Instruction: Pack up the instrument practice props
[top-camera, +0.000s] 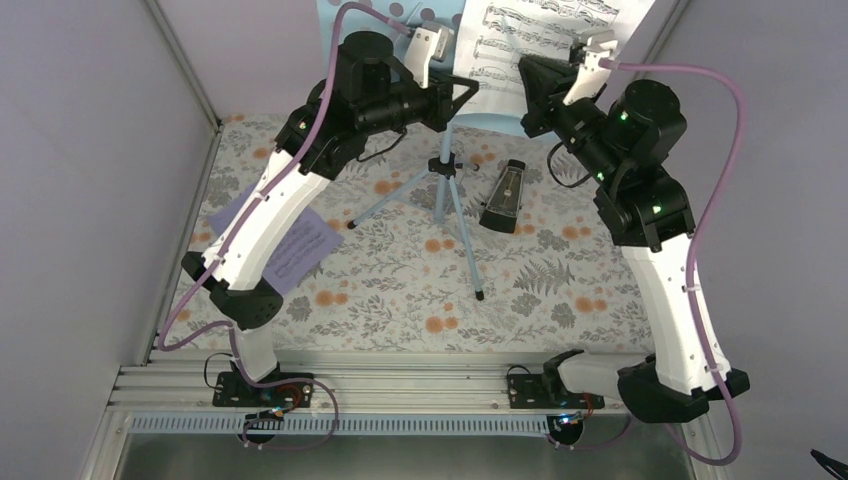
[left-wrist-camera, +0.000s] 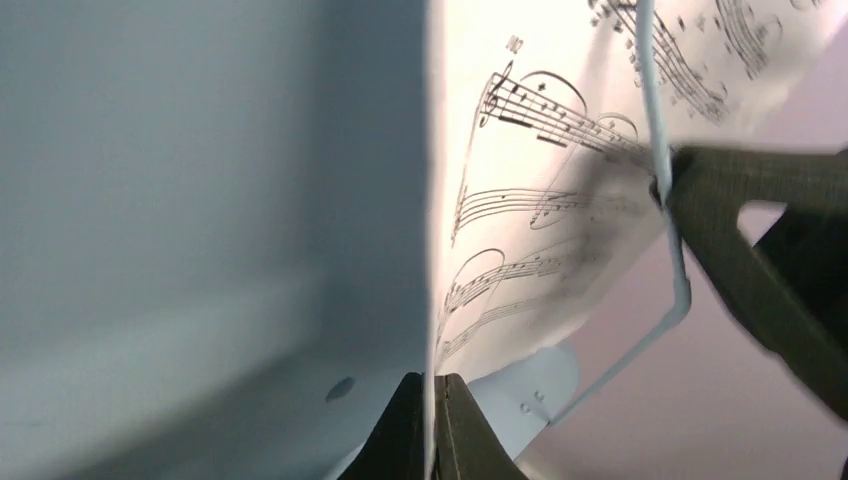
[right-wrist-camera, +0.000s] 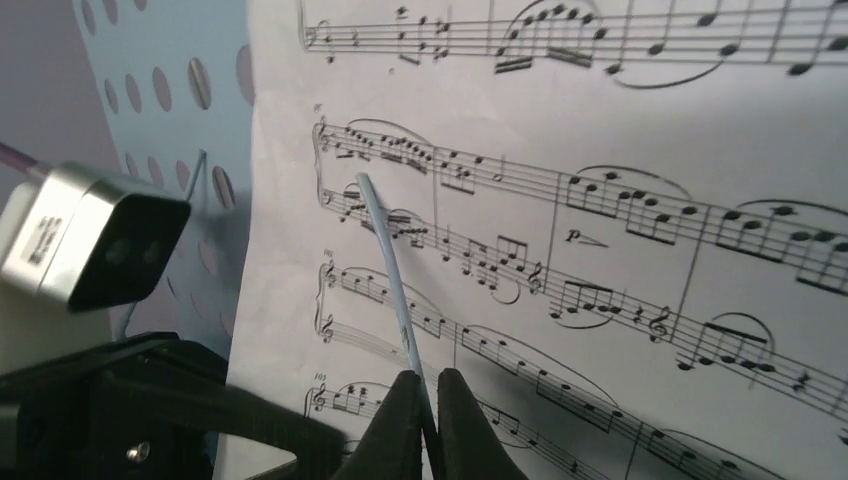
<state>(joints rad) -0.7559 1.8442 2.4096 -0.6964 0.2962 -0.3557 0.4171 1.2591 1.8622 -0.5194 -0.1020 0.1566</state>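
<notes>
The light blue perforated music stand stands on its tripod at the back centre, with a white sheet-music page on its desk. My left gripper is at the page's left edge; in the left wrist view it is shut on that thin edge. My right gripper is at the page's lower part; in the right wrist view it is shut on the stand's thin blue wire page holder. The black metronome stands to the right of the pole. A lavender page lies on the left, partly under my left arm.
The floral tablecloth covers the table. Grey walls close in on the left, right and back. The tripod legs spread over the middle of the cloth. The left wrist camera shows beside the perforated desk.
</notes>
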